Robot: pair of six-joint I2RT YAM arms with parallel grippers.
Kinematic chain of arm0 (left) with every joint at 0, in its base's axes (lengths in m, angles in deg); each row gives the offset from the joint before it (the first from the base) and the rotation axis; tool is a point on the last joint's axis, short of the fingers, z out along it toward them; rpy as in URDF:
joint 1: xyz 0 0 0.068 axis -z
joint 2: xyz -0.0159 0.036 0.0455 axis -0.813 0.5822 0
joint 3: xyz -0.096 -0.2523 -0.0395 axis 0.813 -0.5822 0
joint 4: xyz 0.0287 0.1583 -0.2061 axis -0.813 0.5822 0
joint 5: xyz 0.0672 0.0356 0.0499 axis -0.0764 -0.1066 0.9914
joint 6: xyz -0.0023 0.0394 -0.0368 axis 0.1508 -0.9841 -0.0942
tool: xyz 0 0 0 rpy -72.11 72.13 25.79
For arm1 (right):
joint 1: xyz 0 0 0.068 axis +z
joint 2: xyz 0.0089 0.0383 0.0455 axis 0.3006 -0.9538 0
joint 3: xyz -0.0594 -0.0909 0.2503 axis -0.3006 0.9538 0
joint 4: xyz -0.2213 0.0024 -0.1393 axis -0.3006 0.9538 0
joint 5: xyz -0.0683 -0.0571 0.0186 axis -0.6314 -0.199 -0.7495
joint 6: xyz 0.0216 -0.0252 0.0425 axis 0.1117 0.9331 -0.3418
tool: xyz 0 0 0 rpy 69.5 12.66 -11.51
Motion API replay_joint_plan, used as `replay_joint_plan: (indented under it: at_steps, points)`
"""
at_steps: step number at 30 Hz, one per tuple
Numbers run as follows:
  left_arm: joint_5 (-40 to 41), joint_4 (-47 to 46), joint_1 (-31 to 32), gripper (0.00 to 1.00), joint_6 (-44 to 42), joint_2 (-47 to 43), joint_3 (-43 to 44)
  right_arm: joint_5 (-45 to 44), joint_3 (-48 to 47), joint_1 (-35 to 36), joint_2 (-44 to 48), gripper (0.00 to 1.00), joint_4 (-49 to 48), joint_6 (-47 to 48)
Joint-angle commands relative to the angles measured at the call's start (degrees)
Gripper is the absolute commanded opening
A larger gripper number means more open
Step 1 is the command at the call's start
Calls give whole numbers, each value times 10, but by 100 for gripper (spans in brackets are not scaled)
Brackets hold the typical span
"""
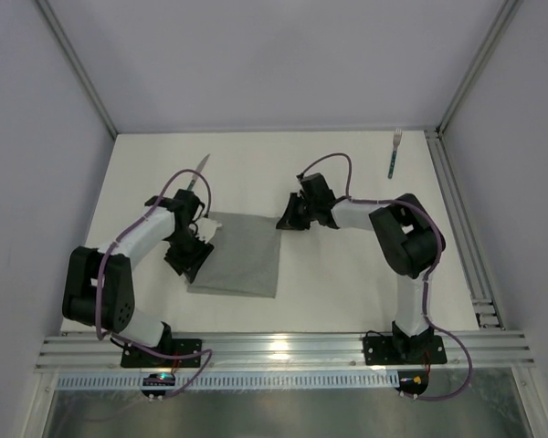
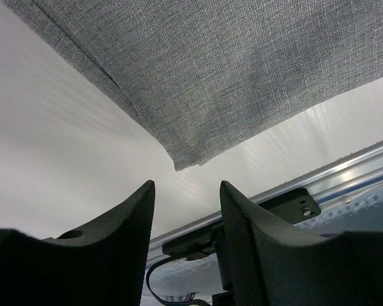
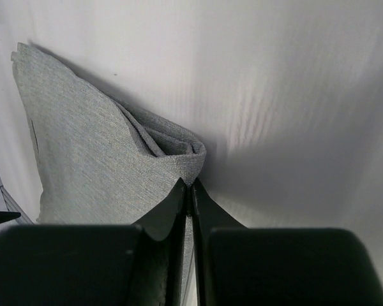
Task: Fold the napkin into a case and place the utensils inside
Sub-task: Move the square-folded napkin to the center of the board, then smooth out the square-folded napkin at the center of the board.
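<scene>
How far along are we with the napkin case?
Done: napkin folded into a layered rectangle. In hand: right gripper, jaws shut, pinches its far right corner; left gripper hovers open. Left: finish the case; knife and fork lie apart from it.

White table (image 1: 347, 274), folded grey napkin (image 1: 242, 251) mid-table, knife (image 1: 199, 170) far left, fork (image 1: 395, 153) far right

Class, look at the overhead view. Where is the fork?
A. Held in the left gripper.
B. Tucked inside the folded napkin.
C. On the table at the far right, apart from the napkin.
C: the fork lies on the table near its far right corner, well clear of the napkin.
</scene>
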Motion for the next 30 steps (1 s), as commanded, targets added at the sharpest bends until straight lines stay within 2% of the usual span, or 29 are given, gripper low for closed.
replay_joint_plan:
  at_steps: [1,3,14,15,16,20,23,26,29,30]
  points:
    - [-1,-2,0,48,4,-21,2,-33,62,-10,56,8,-31,-27]
    - [-2,-3,0,48,4,-20,3,-41,104,-16,77,3,-42,-37]
    - [-11,-11,-1,48,2,-12,4,-88,261,-18,213,3,-49,-63]
    - [-10,-15,-1,48,2,-11,4,-89,269,-19,223,6,-40,-60]
    - [-11,-14,0,48,3,-9,4,-91,269,-18,228,17,-34,-58]
    - [-9,-18,-1,48,4,-5,5,-111,259,-19,258,39,11,-26]
    - [-9,-17,-1,48,4,-9,4,-147,240,-15,302,50,72,12]
    - [-8,-15,-1,48,3,-16,1,-190,211,1,348,55,117,62]
    - [-5,-13,-1,47,2,-22,-3,-253,198,58,383,57,135,121]
    - [-5,-11,-1,48,2,-23,-4,-263,196,102,389,57,132,138]
